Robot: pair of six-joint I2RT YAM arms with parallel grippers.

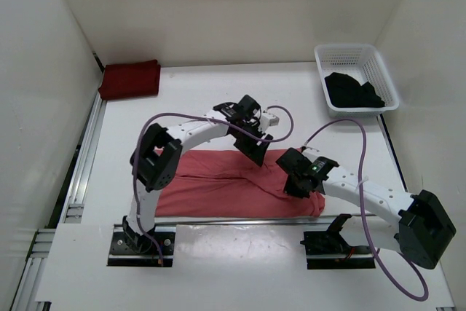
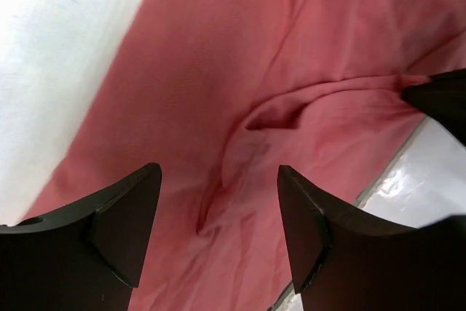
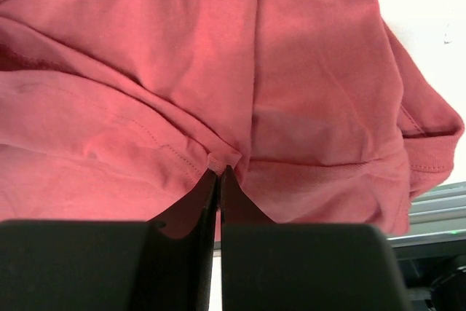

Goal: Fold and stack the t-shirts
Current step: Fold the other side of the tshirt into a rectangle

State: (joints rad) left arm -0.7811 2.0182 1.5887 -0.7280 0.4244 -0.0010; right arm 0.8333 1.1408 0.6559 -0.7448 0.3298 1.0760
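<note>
The salmon pink t-shirt lies spread across the near part of the table, wrinkled and partly folded. My left gripper hovers over its far edge near the middle, open, with only cloth below its fingers. My right gripper is shut on a small fold of the pink shirt's hem at the shirt's right side. The dark maroon t-shirt lies folded at the far left corner. The black t-shirt lies crumpled in the basket.
A white plastic mesh basket stands at the far right. White walls enclose the table on three sides. A metal rail runs along the left edge. A glossy strip borders the table's near edge.
</note>
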